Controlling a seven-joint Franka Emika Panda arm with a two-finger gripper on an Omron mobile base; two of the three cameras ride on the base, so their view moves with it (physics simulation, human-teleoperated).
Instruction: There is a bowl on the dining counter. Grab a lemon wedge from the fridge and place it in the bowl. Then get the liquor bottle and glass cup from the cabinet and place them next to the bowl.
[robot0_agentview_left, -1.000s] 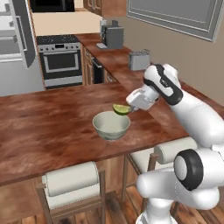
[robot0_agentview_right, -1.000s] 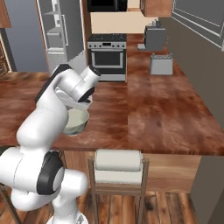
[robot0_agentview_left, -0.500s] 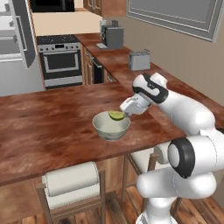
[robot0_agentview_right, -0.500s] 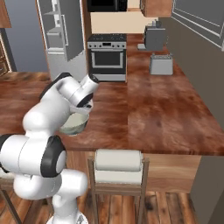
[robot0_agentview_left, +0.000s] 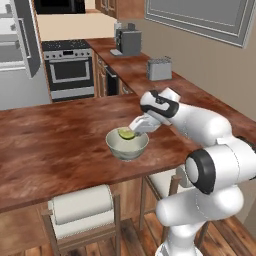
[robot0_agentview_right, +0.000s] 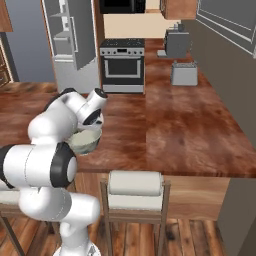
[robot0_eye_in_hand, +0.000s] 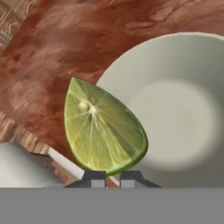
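The jaws are shut tight on the lemon wedge (robot0_eye_in_hand: 103, 129), holding it just over the bowl (robot0_agentview_left: 127, 144) on the bench (robot0_agentview_left: 55, 145), so dropping it, the bottle and the cup are left.

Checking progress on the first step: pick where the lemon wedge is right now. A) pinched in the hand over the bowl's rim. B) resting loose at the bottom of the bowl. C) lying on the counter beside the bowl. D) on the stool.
A: the hand grips the lemon wedge at the rim of the bowl.
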